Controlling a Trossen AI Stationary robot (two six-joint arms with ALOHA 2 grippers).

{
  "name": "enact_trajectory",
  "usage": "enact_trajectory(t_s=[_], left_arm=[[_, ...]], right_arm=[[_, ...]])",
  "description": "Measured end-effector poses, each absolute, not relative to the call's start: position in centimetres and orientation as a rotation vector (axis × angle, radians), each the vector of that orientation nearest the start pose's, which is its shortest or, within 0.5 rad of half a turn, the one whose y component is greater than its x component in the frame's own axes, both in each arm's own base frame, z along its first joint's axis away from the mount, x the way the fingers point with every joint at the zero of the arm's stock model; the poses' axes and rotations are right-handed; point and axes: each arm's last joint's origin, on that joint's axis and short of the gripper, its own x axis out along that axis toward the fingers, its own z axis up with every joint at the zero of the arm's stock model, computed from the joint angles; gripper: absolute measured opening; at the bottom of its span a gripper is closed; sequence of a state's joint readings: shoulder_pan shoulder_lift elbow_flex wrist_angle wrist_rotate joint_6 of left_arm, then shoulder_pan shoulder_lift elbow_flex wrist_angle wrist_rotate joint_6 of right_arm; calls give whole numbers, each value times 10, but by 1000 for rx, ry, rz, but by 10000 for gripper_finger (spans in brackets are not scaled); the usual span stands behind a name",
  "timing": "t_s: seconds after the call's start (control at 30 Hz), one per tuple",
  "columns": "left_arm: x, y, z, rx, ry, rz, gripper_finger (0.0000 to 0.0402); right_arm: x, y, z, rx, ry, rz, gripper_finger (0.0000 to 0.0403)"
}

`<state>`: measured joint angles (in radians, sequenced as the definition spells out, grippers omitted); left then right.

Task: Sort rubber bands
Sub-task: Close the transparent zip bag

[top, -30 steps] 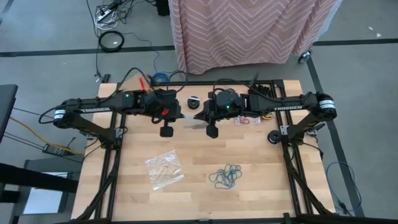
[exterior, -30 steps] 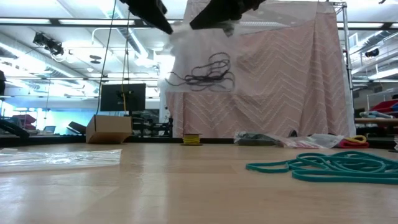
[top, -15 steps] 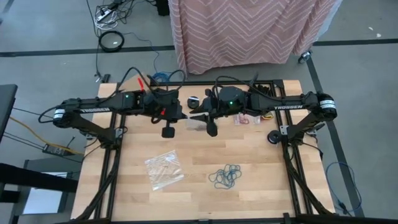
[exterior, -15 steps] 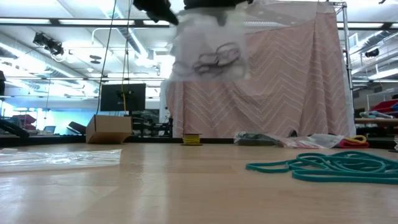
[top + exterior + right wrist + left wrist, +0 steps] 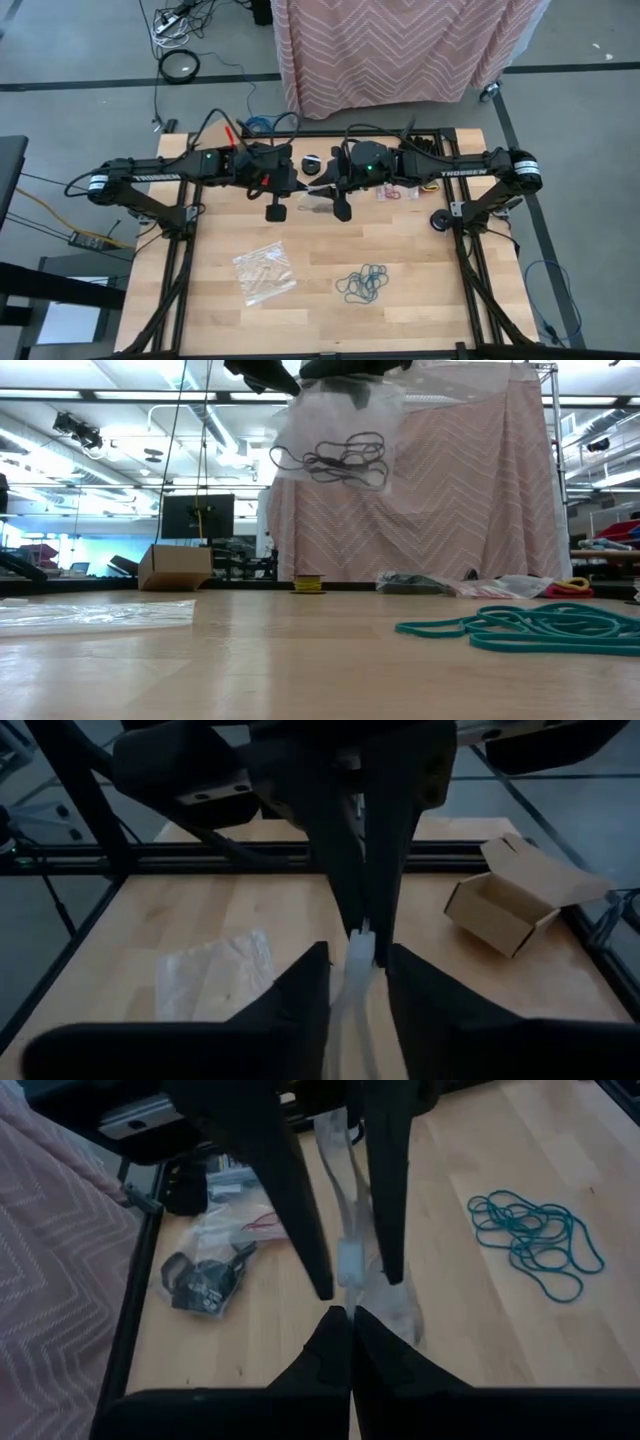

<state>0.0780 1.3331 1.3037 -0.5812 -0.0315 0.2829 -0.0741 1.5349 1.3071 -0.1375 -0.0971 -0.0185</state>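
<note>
Aloft, crinkly clear bag [image 5: 335, 445] holding tangled black rubber bands [image 5: 335, 457].

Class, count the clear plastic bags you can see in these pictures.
4: one bag held up between both arms, one flat bag front-left on the table, two bags beneath the right arm. Others may be hidden.

Pale matt wooden table [image 5: 420, 260], clear crinkly plastic bag [image 5: 335, 445] — its black bands [image 5: 335, 455] seemingly rubber.

teal rubber bands [image 5: 362, 284], black bands [image 5: 335, 456] in clear bag [image 5: 335, 435], pink zigzag cloth [image 5: 400, 50].
</note>
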Motion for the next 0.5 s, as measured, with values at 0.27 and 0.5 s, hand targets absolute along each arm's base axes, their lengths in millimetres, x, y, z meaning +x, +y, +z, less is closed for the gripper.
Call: enact_trajectory(t_s=[0.27, 0.5], left_arm=[[283, 23, 357, 260, 624, 16, 1], [280, 22, 355, 259, 664, 15, 1]], right_arm=[[352, -23, 336, 12, 366, 23, 8], [353, -24, 335, 12, 369, 19, 24]])
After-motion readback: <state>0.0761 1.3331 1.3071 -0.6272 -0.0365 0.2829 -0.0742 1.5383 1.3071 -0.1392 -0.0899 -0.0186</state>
